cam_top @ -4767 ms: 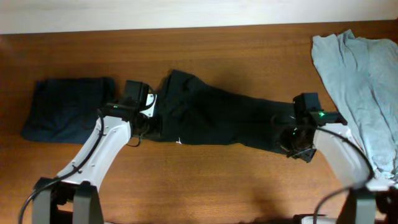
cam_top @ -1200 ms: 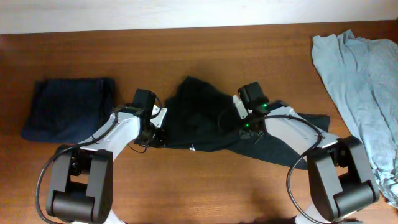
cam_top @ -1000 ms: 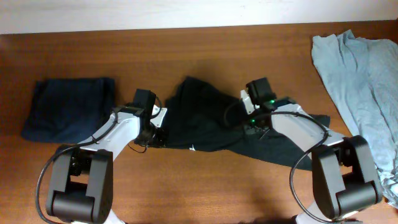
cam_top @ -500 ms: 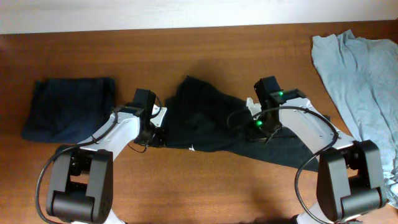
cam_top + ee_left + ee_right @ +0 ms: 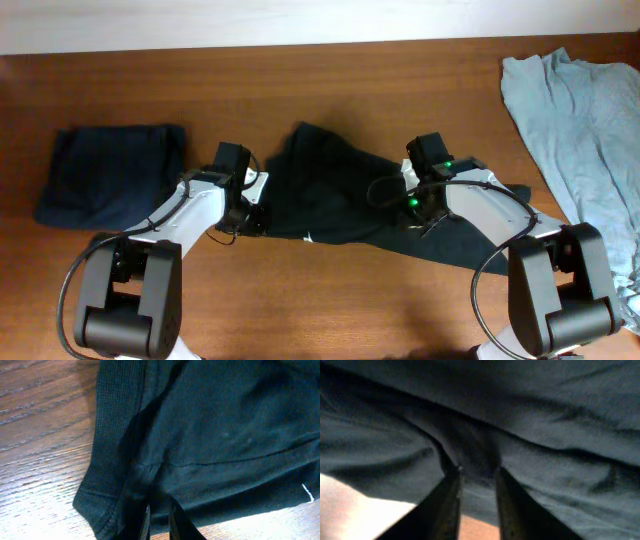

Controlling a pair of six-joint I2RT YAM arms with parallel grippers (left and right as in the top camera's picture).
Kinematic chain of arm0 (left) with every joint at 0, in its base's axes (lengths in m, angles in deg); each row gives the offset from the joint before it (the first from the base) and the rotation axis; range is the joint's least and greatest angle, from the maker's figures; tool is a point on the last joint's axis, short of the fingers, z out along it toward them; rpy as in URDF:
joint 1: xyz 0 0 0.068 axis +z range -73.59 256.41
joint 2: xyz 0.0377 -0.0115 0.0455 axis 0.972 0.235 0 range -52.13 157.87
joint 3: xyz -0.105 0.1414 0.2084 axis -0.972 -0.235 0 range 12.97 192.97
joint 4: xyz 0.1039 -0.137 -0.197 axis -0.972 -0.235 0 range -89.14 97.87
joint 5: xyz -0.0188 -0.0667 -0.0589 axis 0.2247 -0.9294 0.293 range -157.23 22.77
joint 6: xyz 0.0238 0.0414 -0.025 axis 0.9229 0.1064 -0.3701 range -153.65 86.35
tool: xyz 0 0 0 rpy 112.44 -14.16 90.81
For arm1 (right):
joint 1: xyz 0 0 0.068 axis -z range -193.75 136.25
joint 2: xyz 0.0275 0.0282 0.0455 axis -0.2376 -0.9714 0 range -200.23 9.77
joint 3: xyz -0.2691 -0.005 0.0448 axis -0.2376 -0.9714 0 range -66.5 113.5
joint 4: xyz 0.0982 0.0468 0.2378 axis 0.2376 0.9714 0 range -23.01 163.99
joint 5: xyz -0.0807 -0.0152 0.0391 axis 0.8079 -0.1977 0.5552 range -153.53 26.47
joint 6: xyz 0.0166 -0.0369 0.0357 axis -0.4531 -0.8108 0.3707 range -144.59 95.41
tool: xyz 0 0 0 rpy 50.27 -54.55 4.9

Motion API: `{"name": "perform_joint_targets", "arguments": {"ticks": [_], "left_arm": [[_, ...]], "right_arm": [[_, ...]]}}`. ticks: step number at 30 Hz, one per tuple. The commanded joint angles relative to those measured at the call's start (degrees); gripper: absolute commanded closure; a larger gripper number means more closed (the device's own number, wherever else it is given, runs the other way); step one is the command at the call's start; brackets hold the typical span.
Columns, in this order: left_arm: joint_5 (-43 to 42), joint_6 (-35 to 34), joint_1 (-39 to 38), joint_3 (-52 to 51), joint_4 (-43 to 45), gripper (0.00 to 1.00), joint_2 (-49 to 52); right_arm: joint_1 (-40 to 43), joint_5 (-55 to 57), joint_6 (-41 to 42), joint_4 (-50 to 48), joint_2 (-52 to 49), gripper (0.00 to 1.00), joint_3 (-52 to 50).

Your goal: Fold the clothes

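Note:
A black T-shirt (image 5: pixel 330 195) lies bunched across the middle of the table, with a small white mark (image 5: pixel 310 238) at its front hem. My left gripper (image 5: pixel 247 212) sits at the shirt's left edge. In the left wrist view its jaws (image 5: pixel 159 506) stand almost together, pinching the ribbed hem of the dark fabric (image 5: pixel 225 420). My right gripper (image 5: pixel 421 203) rests on the shirt's right half. In the right wrist view a pucker of cloth (image 5: pixel 545 400) is gathered between its fingertips (image 5: pixel 476 471), and the jaws are part open. The table shows below.
A folded dark navy garment (image 5: pixel 110 175) lies at the far left. A crumpled pale grey-blue garment (image 5: pixel 580 130) covers the right end of the table. Bare wood (image 5: pixel 330 300) runs along the front, and a white wall edge (image 5: pixel 300 20) borders the back.
The shirt, stretched long earlier, is now folded shorter. In the last second my right gripper moved rightwards over the shirt, and its jaws are now part open. The left arm stayed put.

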Motion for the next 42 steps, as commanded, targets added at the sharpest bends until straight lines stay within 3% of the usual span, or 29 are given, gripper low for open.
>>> {"name": "perform_joint_targets", "arguments": {"ticks": [1,12,13,18,20,29,32,42], "left_arm": [[5.25,-0.52,0.46,-0.61,0.94,0.85,2.45],[5.25,-0.52,0.46,-0.61,0.98,0.85,2.45],[5.25,-0.52,0.46,-0.61,1.01,0.85,2.45],[5.22,-0.52,0.46,-0.61,1.03,0.85,2.45],[5.22,-0.55,0.46,-0.61,1.22,0.85,2.45],[5.22,-0.55,0.46,-0.61,1.42,0.85,2.45],[5.22,-0.55,0.46,-0.61,1.4,0.85,2.45],[5.22,-0.52,0.46,-0.61,1.4,0.85,2.45]], "right_arm": [[-0.33,1.01,0.7,0.0,0.28,0.88,-0.39],[-0.33,0.96,0.68,2.01,0.31,0.96,-0.39],[-0.33,0.76,0.68,2.6,0.33,0.94,-0.37],[-0.33,-0.04,0.61,4.55,0.94,0.63,-0.35],[-0.33,0.46,0.42,4.31,0.94,0.59,-0.35],[-0.39,0.59,0.46,3.37,0.81,0.6,-0.39],[-0.39,0.55,0.7,2.12,0.31,0.66,-0.42],[-3.04,2.16,2.1,1.53,-0.37,0.67,-0.72]]}}
